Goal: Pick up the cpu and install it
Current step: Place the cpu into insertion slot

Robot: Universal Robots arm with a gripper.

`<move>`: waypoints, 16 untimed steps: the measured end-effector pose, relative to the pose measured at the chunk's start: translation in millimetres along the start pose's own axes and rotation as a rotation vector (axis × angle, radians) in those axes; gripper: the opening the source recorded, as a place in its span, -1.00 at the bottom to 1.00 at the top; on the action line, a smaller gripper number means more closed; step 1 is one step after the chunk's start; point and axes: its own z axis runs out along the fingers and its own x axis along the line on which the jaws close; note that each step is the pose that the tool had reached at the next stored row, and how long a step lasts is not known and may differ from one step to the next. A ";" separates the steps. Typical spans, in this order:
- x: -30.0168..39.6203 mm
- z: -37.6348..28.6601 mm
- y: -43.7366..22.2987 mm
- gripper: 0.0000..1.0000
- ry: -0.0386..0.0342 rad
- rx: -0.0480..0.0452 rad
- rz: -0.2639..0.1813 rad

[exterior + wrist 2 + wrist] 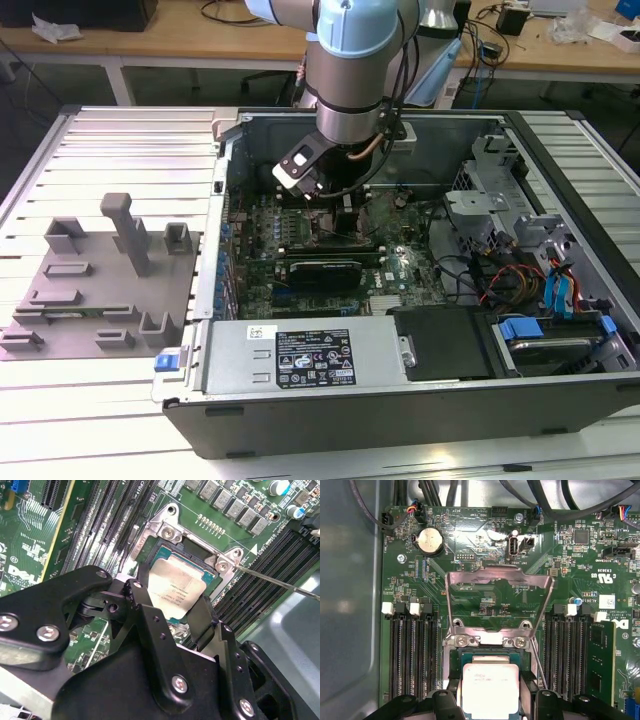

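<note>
Inside the case [400, 425], over the socket [169, 527], the end effector [172, 602] grips the cpu [177, 592] by two opposite edges. Pickup looks done. Whether the cpu is seated I cannot tell; it is unreleased, and the load plate [500, 575] stands open.

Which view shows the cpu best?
The second wrist view: the cpu shows most of its silvery top, between the pincer's fingers over the socket. The first wrist view cuts it at the edge; in the exterior view the arm stands over that spot.
</note>
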 end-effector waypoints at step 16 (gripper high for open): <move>0.3 2.4 -0.1 0.09 -0.0005 0.0002 0.005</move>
